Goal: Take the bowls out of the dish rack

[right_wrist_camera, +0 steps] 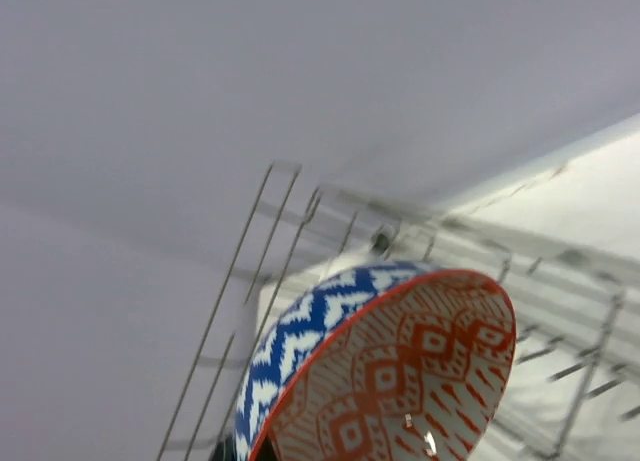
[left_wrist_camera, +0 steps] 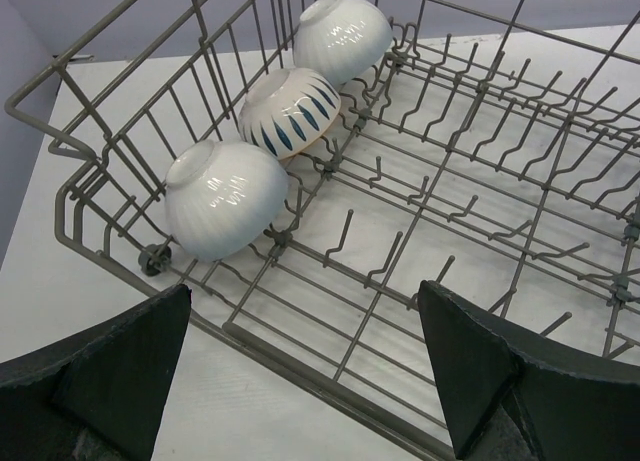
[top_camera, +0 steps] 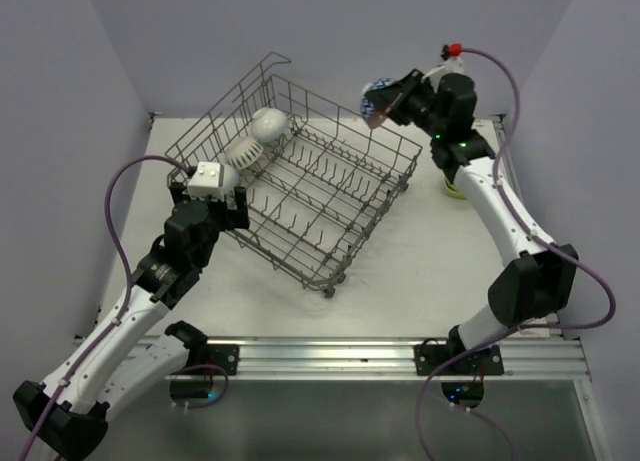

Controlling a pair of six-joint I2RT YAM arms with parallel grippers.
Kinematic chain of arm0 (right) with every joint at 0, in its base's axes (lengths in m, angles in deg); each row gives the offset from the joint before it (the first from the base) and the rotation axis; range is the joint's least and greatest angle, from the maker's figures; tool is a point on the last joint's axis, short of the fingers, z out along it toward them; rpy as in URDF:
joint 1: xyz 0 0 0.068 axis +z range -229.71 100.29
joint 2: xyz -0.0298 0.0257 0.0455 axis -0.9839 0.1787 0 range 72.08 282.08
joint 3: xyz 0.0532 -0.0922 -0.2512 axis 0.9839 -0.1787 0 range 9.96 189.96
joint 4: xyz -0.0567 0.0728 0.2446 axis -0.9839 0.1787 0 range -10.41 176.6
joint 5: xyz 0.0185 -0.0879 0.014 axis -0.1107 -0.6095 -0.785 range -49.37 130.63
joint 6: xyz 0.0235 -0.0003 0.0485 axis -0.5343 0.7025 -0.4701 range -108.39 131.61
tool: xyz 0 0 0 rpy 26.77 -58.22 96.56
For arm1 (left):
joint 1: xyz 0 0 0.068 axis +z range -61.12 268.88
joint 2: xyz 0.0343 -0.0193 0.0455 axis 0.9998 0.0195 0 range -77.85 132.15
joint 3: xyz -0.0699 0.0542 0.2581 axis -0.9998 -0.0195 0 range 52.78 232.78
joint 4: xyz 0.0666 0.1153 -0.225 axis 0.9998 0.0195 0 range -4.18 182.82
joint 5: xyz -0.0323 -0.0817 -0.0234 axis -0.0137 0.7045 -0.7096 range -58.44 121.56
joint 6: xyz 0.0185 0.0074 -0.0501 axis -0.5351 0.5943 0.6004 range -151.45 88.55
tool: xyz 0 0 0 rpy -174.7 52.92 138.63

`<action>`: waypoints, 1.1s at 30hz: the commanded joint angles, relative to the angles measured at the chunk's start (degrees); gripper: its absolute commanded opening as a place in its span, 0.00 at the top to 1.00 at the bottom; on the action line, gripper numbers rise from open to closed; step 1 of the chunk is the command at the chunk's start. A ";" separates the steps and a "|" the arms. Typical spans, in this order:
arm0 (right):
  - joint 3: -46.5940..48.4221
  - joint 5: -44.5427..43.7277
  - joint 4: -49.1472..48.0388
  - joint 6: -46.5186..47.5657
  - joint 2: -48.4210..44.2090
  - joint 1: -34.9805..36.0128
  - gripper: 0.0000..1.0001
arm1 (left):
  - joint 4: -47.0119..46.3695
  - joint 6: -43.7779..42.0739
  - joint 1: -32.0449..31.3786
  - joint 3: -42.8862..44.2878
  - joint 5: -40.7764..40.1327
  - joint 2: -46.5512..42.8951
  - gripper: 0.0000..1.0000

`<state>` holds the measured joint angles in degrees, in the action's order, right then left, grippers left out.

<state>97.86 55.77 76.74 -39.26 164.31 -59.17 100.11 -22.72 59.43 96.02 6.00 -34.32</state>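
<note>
The grey wire dish rack (top_camera: 320, 196) stands mid-table. In the left wrist view three bowls lean in a row along its left side (left_wrist_camera: 120, 151): a ribbed white bowl (left_wrist_camera: 222, 198), a bowl with blue petals (left_wrist_camera: 290, 111) and a plain white bowl (left_wrist_camera: 343, 36). Two of them show from above, the plain white (top_camera: 268, 124) and the blue-petal one (top_camera: 243, 153). My left gripper (top_camera: 214, 203) is open and empty at the rack's near-left edge (left_wrist_camera: 305, 366). My right gripper (top_camera: 392, 99) is shut on a blue and red patterned bowl (top_camera: 377, 103), held above the rack's far right corner (right_wrist_camera: 390, 371).
A lime yellow-green bowl (top_camera: 453, 188) sits on the table behind my right forearm, right of the rack. The rack's tall wire sides and upright tines (left_wrist_camera: 470, 151) rise around the bowls. Lavender-grey walls close in the table at the back and sides.
</note>
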 commanded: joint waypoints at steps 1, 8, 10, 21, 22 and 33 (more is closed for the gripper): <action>2.28 6.03 13.73 8.24 -5.38 -9.17 1.00 | -1.89 -0.91 -0.34 0.70 0.25 0.33 0.00; 12.45 -6.91 44.79 26.83 -3.12 -22.02 1.00 | -1.72 -0.82 -0.34 0.88 1.92 0.94 0.00; 17.21 -9.50 49.33 31.25 0.21 -22.64 1.00 | -1.72 -0.82 -0.34 1.05 2.62 1.21 0.00; 19.16 -19.00 56.56 39.97 6.55 -24.14 1.00 | -1.37 -0.65 -0.34 1.23 4.38 1.38 0.00; 18.54 -19.87 55.86 41.28 6.91 -24.14 1.00 | -1.36 -0.65 -0.34 1.23 4.29 1.38 0.00; 22.75 -21.46 53.92 42.52 17.19 -24.31 1.00 | -1.36 -0.91 -0.34 1.14 3.32 1.03 0.00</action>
<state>116.43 36.71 132.72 1.30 180.96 -83.37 100.22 -22.72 59.43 96.04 9.80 -32.96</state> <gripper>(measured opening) 0.056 0.997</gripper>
